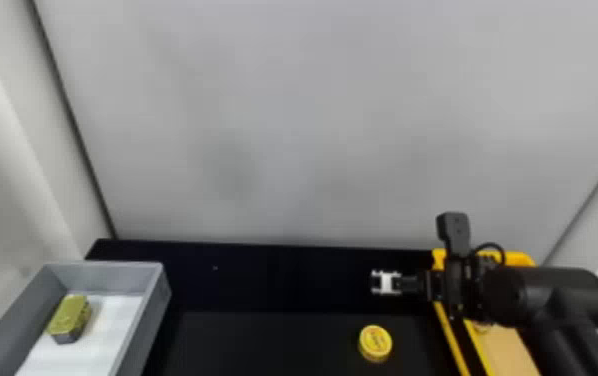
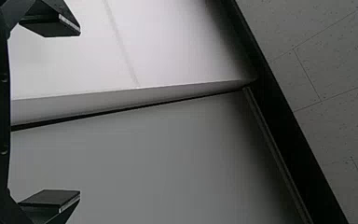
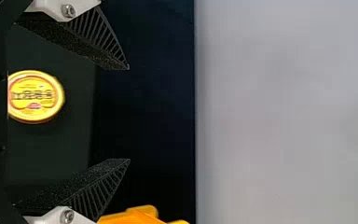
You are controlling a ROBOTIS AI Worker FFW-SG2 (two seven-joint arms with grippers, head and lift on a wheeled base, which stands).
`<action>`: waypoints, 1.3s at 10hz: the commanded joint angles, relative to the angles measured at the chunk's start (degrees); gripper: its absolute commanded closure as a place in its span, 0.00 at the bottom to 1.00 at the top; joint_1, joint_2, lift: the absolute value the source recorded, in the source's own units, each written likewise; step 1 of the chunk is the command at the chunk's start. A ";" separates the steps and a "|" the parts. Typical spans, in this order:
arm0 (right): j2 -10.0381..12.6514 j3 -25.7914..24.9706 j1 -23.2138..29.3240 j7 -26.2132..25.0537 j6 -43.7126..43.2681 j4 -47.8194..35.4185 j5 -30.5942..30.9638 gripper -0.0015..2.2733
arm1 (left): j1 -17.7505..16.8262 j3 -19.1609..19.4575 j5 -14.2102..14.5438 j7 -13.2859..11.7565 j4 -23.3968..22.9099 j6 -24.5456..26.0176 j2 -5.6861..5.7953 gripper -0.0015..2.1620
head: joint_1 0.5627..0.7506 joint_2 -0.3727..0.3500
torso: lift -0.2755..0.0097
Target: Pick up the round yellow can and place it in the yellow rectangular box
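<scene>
We found the right arm (image 1: 553, 295) black, with a looped cable (image 1: 490, 245); the right gripper (image 1: 378, 282) bore screwed white brackets (image 3: 51, 6) and ribbed fingers (image 3: 103, 38).

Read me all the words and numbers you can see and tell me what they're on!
Round yellow can: print on top, too small to read.
Green-topped thing in the grey bin: faint marks on top, too small to read.
I can't read any words, numbers or signs here.
</scene>
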 commanded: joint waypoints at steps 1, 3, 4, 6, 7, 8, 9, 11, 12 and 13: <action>0.95 2.08 -0.08 2.88 -2.65 6.09 2.67 0.03 | -0.11 -0.03 0.00 -0.26 0.02 0.01 0.01 0.03 | 0.11 0.41 | 0.94; 1.83 2.96 -0.08 5.26 -3.53 8.20 5.66 0.03 | -0.28 -0.03 0.09 -0.26 0.02 -0.26 0.01 0.03 | 0.11 0.41 | 0.94; 2.45 2.96 -0.08 7.02 -3.88 9.34 8.47 0.03 | -0.20 0.05 0.18 -0.26 0.02 -0.43 0.01 0.03 | 0.11 0.41 | 0.94; 3.33 3.05 -0.08 11.94 -5.20 11.18 14.80 0.03 | -0.20 0.05 0.18 -0.26 0.20 -0.96 -0.26 0.03 | 0.11 0.41 | 0.94; 3.76 3.40 -0.08 14.05 -6.34 12.42 17.35 0.03 | -0.11 0.23 0.27 -0.35 0.20 -1.05 -0.17 0.03 | 0.11 0.41 | 0.94; 4.12 3.66 -0.08 15.63 -7.66 13.65 18.93 0.03 | -0.02 0.32 0.27 -0.35 0.20 -1.14 -0.26 0.03 | 0.11 0.41 | 0.94; 4.73 3.75 0.00 15.90 -8.89 14.96 19.10 0.03 | -0.02 0.41 0.36 -0.35 0.20 -1.40 -0.26 0.03 | 0.11 0.41 | 0.94; 5.26 4.98 0.09 16.34 -9.69 16.02 19.46 0.03 | 0.07 0.49 0.36 -0.44 0.20 -1.66 0.01 0.03 | 0.11 0.41 | 0.94; 5.35 4.98 0.09 16.60 -9.95 16.28 19.89 0.03 | 0.07 0.49 0.44 -0.52 0.20 -1.75 0.01 0.03 | 0.11 0.41 | 0.94; 5.35 5.07 0.09 17.22 -10.12 16.28 20.95 0.03 | 0.07 0.49 0.44 -0.52 0.20 -1.84 0.01 0.03 | 0.11 0.41 | 0.94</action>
